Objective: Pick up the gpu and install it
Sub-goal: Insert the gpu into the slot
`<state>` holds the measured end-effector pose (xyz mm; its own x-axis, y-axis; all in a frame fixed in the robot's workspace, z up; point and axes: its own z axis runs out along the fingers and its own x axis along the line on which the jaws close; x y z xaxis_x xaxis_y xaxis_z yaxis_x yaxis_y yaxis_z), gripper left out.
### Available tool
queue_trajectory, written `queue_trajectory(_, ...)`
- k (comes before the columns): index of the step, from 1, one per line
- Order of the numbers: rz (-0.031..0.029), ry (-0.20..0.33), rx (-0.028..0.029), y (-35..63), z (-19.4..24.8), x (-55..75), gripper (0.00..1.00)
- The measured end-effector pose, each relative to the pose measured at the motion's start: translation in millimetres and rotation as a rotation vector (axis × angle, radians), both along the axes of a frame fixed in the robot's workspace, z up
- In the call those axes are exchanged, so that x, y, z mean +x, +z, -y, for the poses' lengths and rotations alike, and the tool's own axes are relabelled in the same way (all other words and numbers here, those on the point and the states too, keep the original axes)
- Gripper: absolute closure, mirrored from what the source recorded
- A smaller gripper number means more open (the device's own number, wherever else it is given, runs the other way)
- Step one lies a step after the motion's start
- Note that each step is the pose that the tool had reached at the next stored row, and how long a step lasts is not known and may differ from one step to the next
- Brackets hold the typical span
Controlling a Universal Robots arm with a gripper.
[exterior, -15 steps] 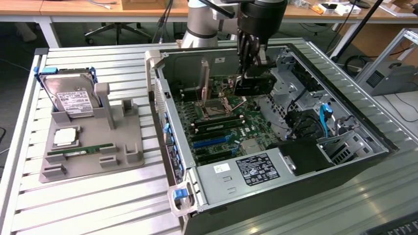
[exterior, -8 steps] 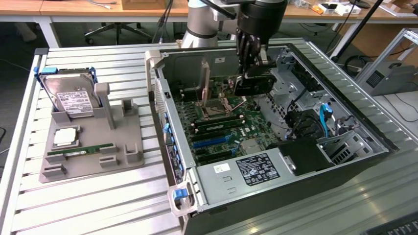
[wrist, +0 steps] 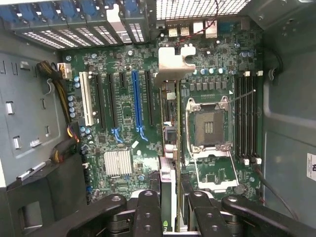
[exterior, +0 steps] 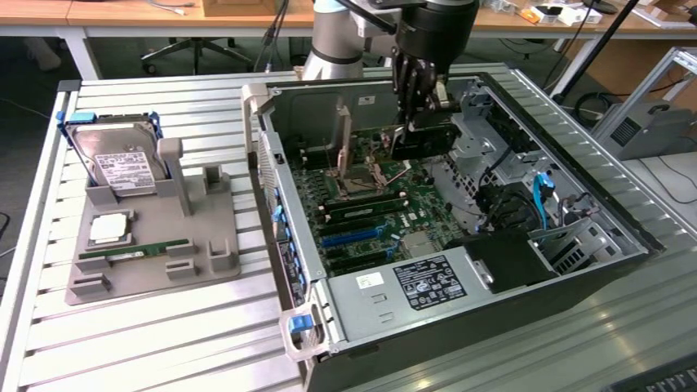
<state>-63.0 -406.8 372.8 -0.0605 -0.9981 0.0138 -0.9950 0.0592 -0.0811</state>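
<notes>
Inside the open computer case, over the motherboard, the graphics card hangs on edge, pinched along its top edge by the gripper, jaws half closed on it, a sound hold, I judge, for something light, stiff and fragile.
</notes>
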Motion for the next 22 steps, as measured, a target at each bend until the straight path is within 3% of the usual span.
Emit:
queue_trajectory(7,0.0001,0.053,-0.0016,-0.4,0.0,0.0,0.73)
queue_trajectory(11,-0.0005,0.056,-0.0013,-0.4,0.0,0.0,0.73)
queue_trajectory(12,-0.0039,0.056,-0.0012,-0.5,0.0,0.1,0.73)
queue_trajectory(13,-0.0136,0.056,-0.0009,-0.7,0.0,0.0,0.73)
queue_trajectory(16,-0.0495,0.056,0.0001,-1.3,0.0,0.0,0.73)
queue_trajectory(17,-0.0539,0.056,0.0000,-1.2,0.0,-0.1,0.73)
queue_trajectory(22,-0.0541,0.056,0.0001,-1.3,0.0,-0.2,0.73)
